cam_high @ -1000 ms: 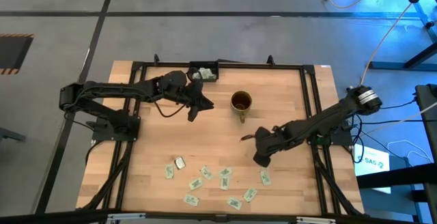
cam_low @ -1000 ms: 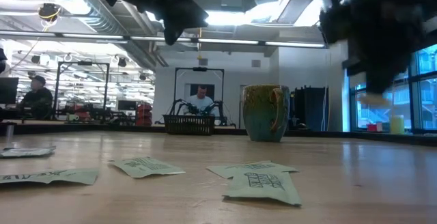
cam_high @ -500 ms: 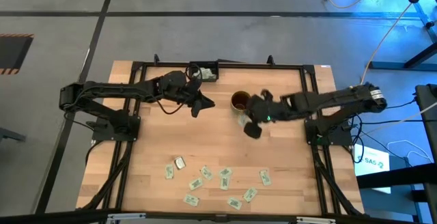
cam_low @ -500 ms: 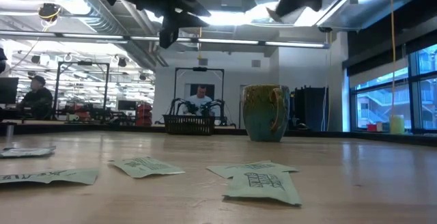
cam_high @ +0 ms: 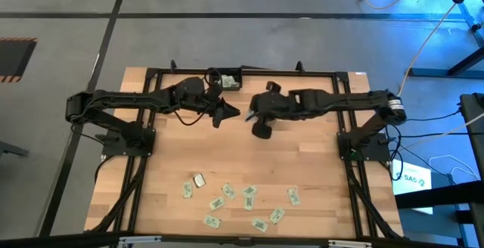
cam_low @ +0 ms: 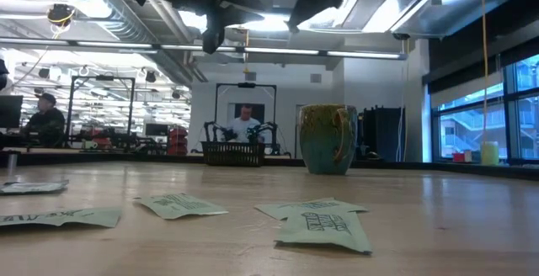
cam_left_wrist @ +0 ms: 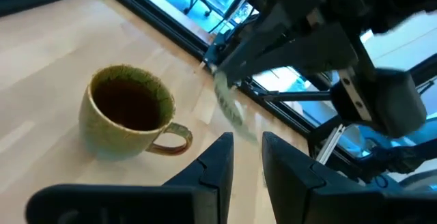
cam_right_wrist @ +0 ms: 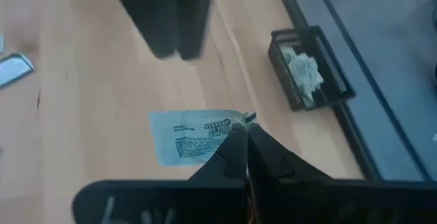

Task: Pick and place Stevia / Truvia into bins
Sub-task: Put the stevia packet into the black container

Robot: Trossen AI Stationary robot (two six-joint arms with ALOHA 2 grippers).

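My right gripper is pinched onto a Stevia sachet by its corner: pale, flat, rectangular, dark print. My left gripper hangs slightly apart, empty.

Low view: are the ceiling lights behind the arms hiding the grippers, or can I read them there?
Low view: the ceiling lights sit right behind both arms, so the left gripper and right gripper show only as dark silhouettes, while the mug is evenly lit. Right wrist view: no glare, and the sachet pinched in the right gripper's shut tips reads plainly.
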